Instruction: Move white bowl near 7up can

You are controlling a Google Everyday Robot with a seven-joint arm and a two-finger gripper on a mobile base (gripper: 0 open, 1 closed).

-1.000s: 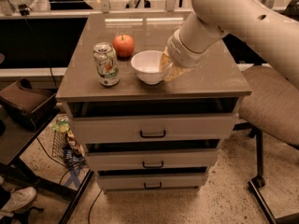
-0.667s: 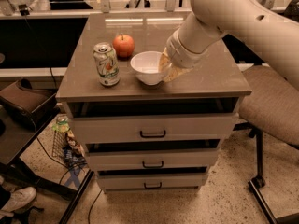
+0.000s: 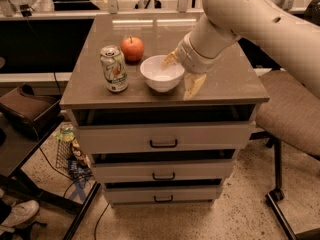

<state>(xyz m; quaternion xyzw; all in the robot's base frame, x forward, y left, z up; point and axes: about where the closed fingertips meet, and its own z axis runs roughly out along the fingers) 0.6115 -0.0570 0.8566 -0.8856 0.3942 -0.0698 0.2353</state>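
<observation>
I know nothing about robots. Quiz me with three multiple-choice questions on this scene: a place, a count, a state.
1. The bowl stands: A) left of the can; B) in a drawer; C) between can and end effector.
2. Drawer handles in view: A) three; B) one; C) five.
3. The end effector is: A) shut on the apple; B) open beside the bowl; C) lifting the can.
Answers: 1 C, can on one side, end effector on the other. 2 A, one per drawer. 3 B, its fingers stand apart at the bowl's right side.
</observation>
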